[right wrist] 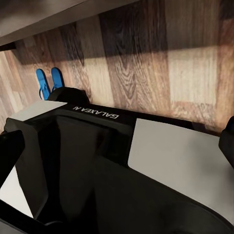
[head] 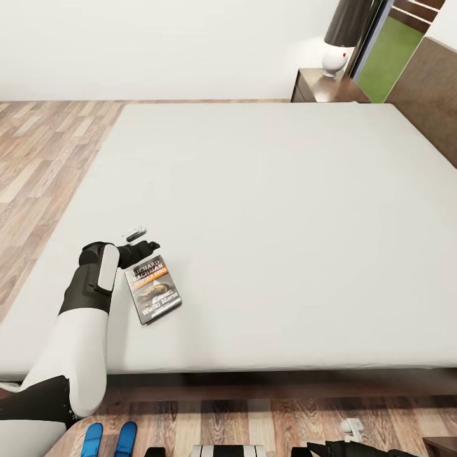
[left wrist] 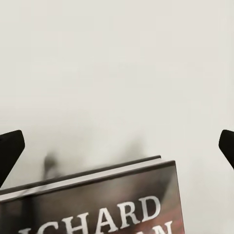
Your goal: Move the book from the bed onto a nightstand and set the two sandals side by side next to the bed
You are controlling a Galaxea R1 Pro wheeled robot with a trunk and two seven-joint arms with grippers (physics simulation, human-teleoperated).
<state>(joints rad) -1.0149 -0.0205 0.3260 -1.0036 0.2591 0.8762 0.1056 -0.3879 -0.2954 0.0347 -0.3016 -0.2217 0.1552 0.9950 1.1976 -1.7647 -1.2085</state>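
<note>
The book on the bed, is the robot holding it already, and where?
No. The left claw is open, its tips wide apart above the book's top edge, not touching it. The book lies flat on the bed.

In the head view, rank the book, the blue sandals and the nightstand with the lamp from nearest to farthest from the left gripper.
From the left gripper:
1. The book, lying on the bed right beside the gripper, near the foot edge.
2. The sandals, on the floor below the bed's near edge, side by side.
3. The nightstand, at the far corner by the headboard.
</note>
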